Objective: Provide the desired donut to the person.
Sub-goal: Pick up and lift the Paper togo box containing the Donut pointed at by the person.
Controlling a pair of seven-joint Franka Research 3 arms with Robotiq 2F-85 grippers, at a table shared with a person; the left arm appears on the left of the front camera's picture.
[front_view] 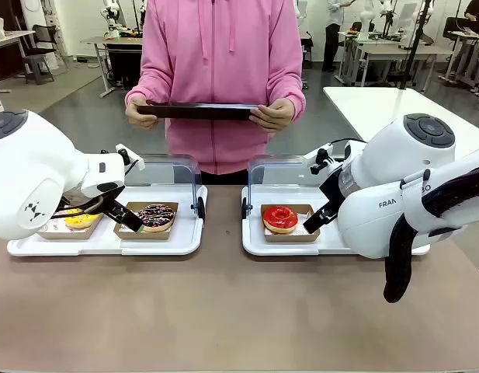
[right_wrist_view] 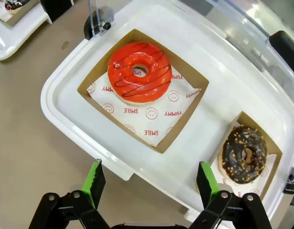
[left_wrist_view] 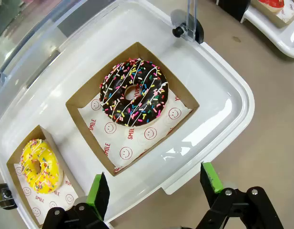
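The person [front_view: 220, 54] in a pink hoodie stands at the far side, holding a flat black tray [front_view: 200, 111] in both hands. A chocolate donut with coloured sprinkles [left_wrist_view: 134, 91] [front_view: 156, 216] and a yellow sprinkled donut [left_wrist_view: 39, 164] [front_view: 80, 220] lie in paper boxes on the left white tray [left_wrist_view: 223, 90]. My left gripper [left_wrist_view: 156, 188] [front_view: 109, 211] hovers open above that tray's near edge. On the right white tray [right_wrist_view: 61, 95] lie a red glazed donut [right_wrist_view: 139, 72] [front_view: 280, 218] and a chocolate nut donut [right_wrist_view: 244, 153]. My right gripper [right_wrist_view: 149, 183] [front_view: 317, 220] hangs open over its near rim, holding nothing.
Both trays have clear lids [front_view: 165, 167] standing raised at the back on hinges [left_wrist_view: 187, 29]. The brown table [front_view: 223, 311] stretches bare in front of the trays. A white table [front_view: 387, 105] stands at the far right.
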